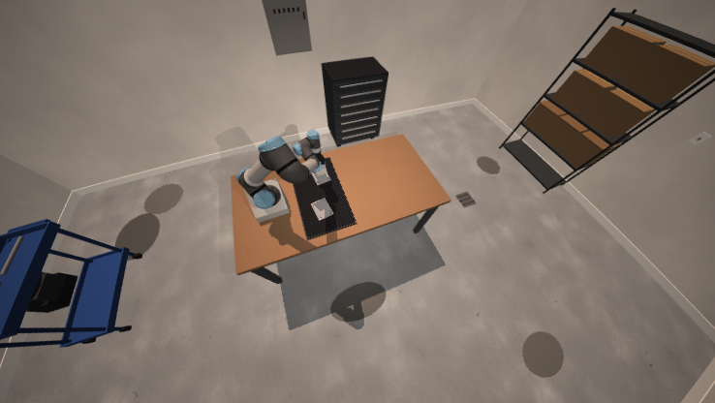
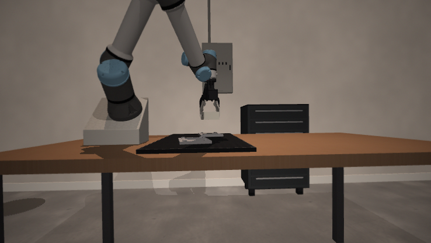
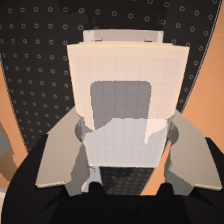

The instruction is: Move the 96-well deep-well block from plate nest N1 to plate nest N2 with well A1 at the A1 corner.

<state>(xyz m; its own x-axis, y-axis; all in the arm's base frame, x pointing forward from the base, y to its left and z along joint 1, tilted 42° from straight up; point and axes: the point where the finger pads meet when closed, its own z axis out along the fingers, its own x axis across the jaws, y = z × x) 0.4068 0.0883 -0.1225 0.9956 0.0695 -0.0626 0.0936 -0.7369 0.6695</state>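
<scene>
The jaws of the gripper are pinching the deep-well block, which is hanging in the air above the black mat, over the nest nearer the bench's far edge.
</scene>
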